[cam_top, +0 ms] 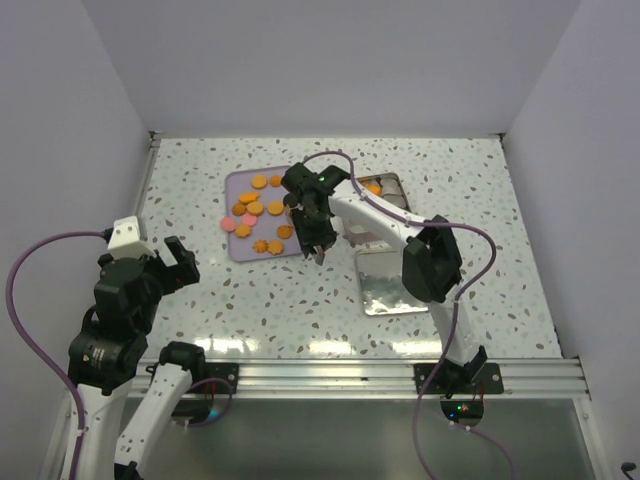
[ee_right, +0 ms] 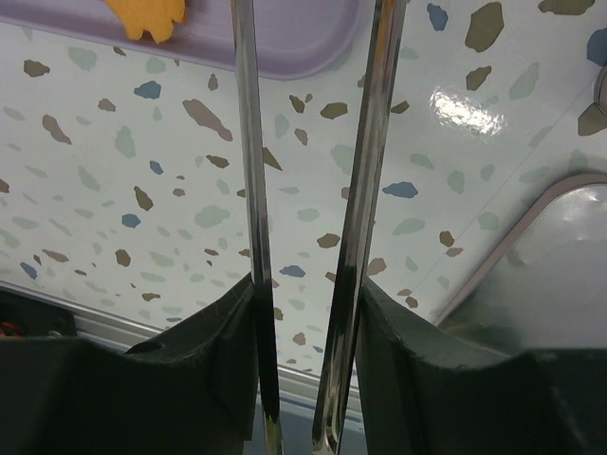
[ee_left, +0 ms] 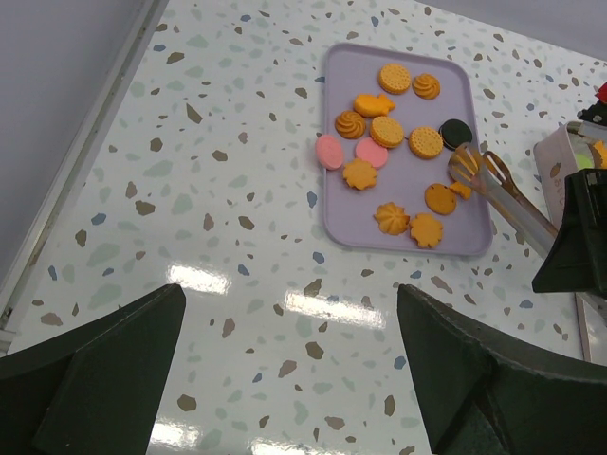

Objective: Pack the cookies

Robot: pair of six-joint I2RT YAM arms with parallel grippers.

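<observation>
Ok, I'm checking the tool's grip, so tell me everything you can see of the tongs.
The tongs are two slim, shiny metal arms ending in looped, wiry tips. The right hand is clamped on both arms, leaving a narrow gap between them. The tips reach over the right side of the lilac tray, beside an orange cookie; contact is unclear.

A white table (cam_top: 250, 300) speckled with brown, grey and blue chips sits between plain pale walls (cam_top: 330, 60). A lilac tray (cam_top: 236, 184) with rounded corners lies toward the back, a square metal tin (cam_top: 398, 196) just to its right, and a shiny square metal lid (cam_top: 388, 285) lies flat nearer the front. Slim metal tongs (ee_left: 503, 190) reach over the tray's right end.
</observation>
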